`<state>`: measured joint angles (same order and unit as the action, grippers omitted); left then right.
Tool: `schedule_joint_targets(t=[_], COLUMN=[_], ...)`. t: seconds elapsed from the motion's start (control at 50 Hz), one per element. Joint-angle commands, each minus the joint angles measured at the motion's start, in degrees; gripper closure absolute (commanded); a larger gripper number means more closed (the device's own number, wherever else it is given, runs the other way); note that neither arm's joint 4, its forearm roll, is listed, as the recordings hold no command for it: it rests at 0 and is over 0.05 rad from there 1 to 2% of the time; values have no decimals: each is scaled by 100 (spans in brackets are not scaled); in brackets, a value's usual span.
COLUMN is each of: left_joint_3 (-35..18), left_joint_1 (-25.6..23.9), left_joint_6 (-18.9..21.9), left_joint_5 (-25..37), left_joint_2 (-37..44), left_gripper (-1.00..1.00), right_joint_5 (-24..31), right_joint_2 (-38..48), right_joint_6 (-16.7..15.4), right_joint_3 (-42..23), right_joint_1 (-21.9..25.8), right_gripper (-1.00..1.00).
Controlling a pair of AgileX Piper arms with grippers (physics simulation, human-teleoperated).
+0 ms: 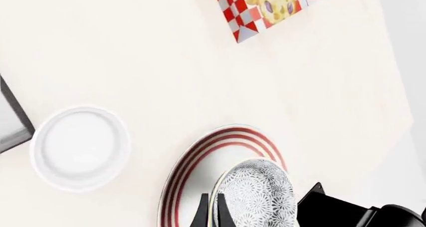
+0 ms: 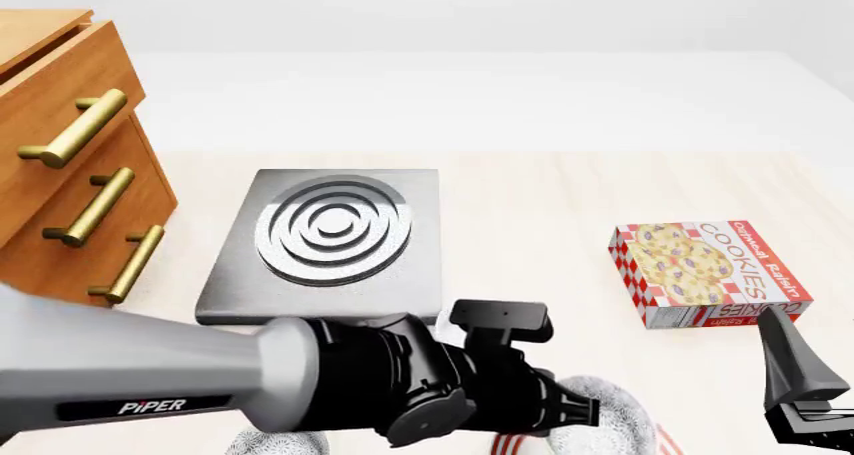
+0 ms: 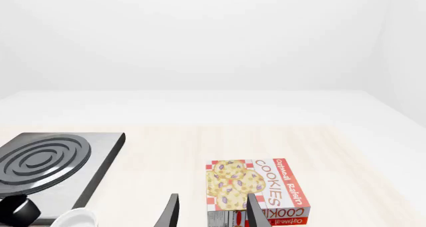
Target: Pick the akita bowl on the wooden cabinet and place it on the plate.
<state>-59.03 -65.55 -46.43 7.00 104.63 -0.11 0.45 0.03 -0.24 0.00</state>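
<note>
The akita bowl, speckled grey-white with a thin dark rim, hangs over the plate, a white plate with red rings. My left gripper is shut on the bowl's rim, one finger inside and one outside. I cannot tell whether the bowl touches the plate. In the front view my left arm covers part of both; a piece of the bowl and the plate's red rings show beneath it. The wooden cabinet stands at the far left. My right gripper is open and holds nothing.
A grey square stove lies beside the cabinet. A cookies box sits at the right, just ahead of my right gripper. A small plain white bowl stands beside the plate, near the stove's corner.
</note>
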Motion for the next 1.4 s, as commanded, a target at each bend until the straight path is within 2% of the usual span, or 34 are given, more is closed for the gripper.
schedule_joint_targets(t=[0.02, 1.08, 1.1, 1.4], left_joint_3=[15, 59, 49, -11], left_joint_1=[-58, 58, 63, 31], left_joint_6=[-14, 22, 49, 287], left_joint_5=[-89, -161, -142, 58], left_joint_2=[94, 155, 152, -42], left_gripper=[100, 100, -100, -100], right_joint_5=[0, 0, 0, 0], right_joint_2=[-1, 0, 0, 0], right_joint_6=[0, 0, -1, 0], right_joint_3=[0, 0, 0, 0], right_joint_1=[0, 0, 0, 0], right_gripper=[-100, -100, -100, -100])
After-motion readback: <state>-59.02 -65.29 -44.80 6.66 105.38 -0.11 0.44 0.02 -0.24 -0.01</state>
